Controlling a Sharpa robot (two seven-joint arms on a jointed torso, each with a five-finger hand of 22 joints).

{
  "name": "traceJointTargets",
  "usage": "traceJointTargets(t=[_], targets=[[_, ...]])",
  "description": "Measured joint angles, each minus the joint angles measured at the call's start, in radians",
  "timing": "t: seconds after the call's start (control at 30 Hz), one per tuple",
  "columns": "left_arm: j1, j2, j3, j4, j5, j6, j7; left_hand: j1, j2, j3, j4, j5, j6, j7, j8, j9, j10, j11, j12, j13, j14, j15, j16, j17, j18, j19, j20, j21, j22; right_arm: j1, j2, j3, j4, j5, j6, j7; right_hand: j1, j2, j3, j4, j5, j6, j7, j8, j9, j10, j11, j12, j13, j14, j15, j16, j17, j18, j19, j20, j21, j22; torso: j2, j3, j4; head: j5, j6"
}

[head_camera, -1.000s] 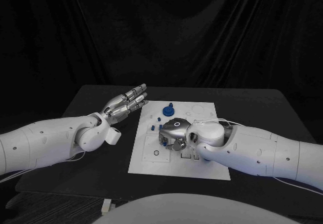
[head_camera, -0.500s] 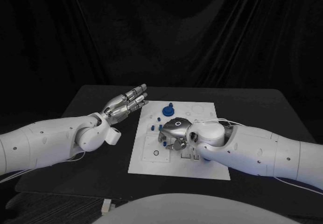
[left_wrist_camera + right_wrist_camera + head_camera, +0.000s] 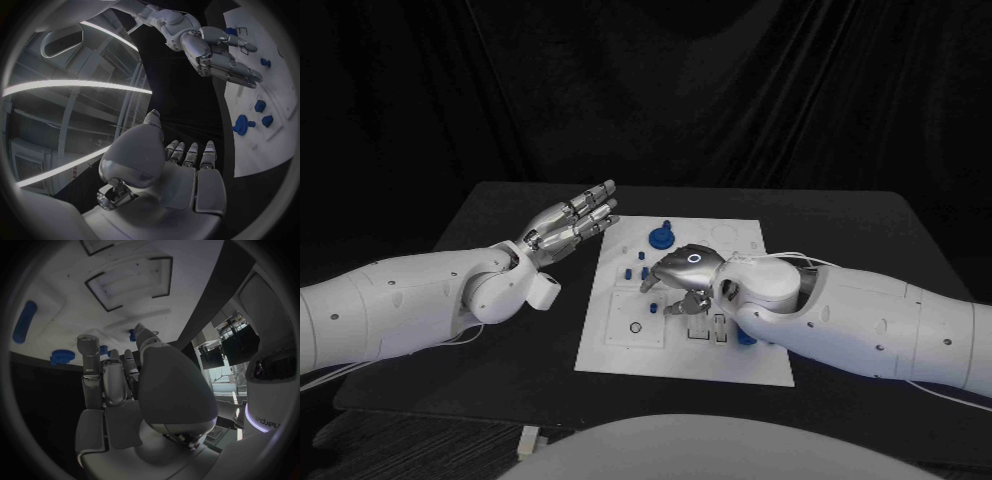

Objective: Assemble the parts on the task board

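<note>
Task board (image 3: 678,352): white plate at the middle of the black table (image 3: 862,225), bearing small blue parts (image 3: 659,237); no legible writing on it. Left hand (image 3: 571,221): raised beside the board's far left corner, fingers straight and slightly apart, holding nothing. Right hand (image 3: 679,281): palm down over the board's centre; whether its fingers grip a part cannot be told.

The left arm is being held in from the desk's left edge, and its left hand (image 3: 574,224) is being kept raised with fingers spread and nothing in it, just off the left edge of the task board (image 3: 625,345). The right hand (image 3: 682,280) is being moved over the board's middle, fingers extended, empty.
</note>
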Motion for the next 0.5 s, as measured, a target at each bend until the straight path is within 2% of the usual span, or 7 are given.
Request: traceJointTargets(t=[0.07,0.13,0.2,0.37,0.43,0.5], targets=[[0.000,0.000,0.000,0.000,0.000,0.000,0.000,0.000,0.000,0.003,-0.003,0.004,0.000,0.000,0.000,0.000,0.000,0.000,0.000,0.000,0.000,0.000,0.000,0.000,0.000,0.000,0.000,0.000,0.000,0.029,-0.026,0.000,0.024,0.000,-0.029,0.000,-0.001,0.000,-0.010,0.035,-0.015,0.011,0.008,0.002,-0.002,-0.005,0.001,0.018,0.000,0.000,0.000,0.002,0.000,0.000,0.005,0.000,0.014,0.000,0.000,0.0000,0.0000,-0.002,0.000],[0.000,0.000,0.000,0.000,0.000,0.001,0.000,0.000,0.000,0.003,-0.003,0.004,0.000,0.000,0.000,0.000,0.000,0.000,0.000,0.000,0.000,0.000,0.000,0.000,0.000,0.000,0.000,0.000,0.000,0.055,-0.050,0.002,0.043,0.000,-0.053,0.000,-0.007,-0.006,-0.014,0.047,-0.023,0.021,0.008,0.005,-0.003,-0.005,0.001,0.032,0.000,0.000,0.000,0.010,0.000,0.000,0.016,-0.002,0.036,0.000,0.000,0.0000,0.0000,-0.004,0.000],[0.000,0.000,0.000,0.000,0.000,0.001,0.000,0.003,0.003,0.003,-0.003,0.004,0.000,0.000,0.000,0.000,0.000,0.000,0.000,0.000,0.000,0.000,0.000,0.000,0.000,0.000,0.000,0.000,0.000,0.077,-0.074,0.002,0.061,0.000,-0.073,0.000,-0.024,-0.007,-0.016,0.049,-0.027,0.033,0.009,0.010,-0.004,0.011,0.003,0.045,0.000,0.000,0.000,0.013,0.000,0.000,0.024,-0.002,0.053,0.000,0.000,0.0000,0.0000,-0.004,0.000],[-0.001,0.001,0.000,0.000,0.000,0.001,0.000,0.008,0.000,0.003,-0.003,0.004,0.004,-0.004,0.000,0.001,0.000,0.000,0.000,0.000,0.000,0.000,0.000,-0.001,0.000,0.000,0.000,0.000,0.001,0.151,-0.164,0.002,0.116,0.007,-0.116,-0.001,-0.052,-0.009,-0.016,0.049,-0.054,0.045,0.010,0.010,-0.007,0.016,0.000,0.054,-0.002,0.000,0.000,0.018,0.000,0.000,0.034,-0.002,0.071,0.001,-0.001,-0.0001,-0.0004,-0.004,0.000],[-0.001,0.002,0.000,0.000,0.000,0.001,0.000,0.008,0.000,0.003,-0.003,0.004,0.004,-0.004,0.000,0.001,0.000,0.000,0.000,0.000,0.000,0.000,0.000,-0.001,0.000,0.000,0.000,0.000,0.001,0.166,-0.194,0.003,0.128,0.010,-0.125,-0.003,-0.068,-0.014,-0.018,0.051,-0.066,0.056,0.018,0.015,-0.008,0.020,-0.003,0.061,-0.003,0.000,0.000,0.018,0.000,0.000,0.036,-0.004,0.078,0.001,-0.001,0.0000,-0.0004,-0.004,0.000],[-0.001,0.002,0.000,0.000,0.000,0.001,0.000,0.008,0.000,0.003,-0.003,0.004,0.004,-0.004,0.000,0.001,0.000,0.000,0.000,0.000,0.000,0.000,0.000,-0.001,0.000,0.000,0.000,0.000,0.001,0.178,-0.226,0.003,0.138,0.013,-0.130,-0.007,-0.077,-0.013,-0.018,0.051,-0.067,0.062,0.013,0.016,-0.009,0.026,-0.002,0.062,-0.003,0.000,0.000,0.027,0.000,0.000,0.046,-0.005,0.097,0.001,-0.001,0.0000,-0.0004,-0.004,0.000]])
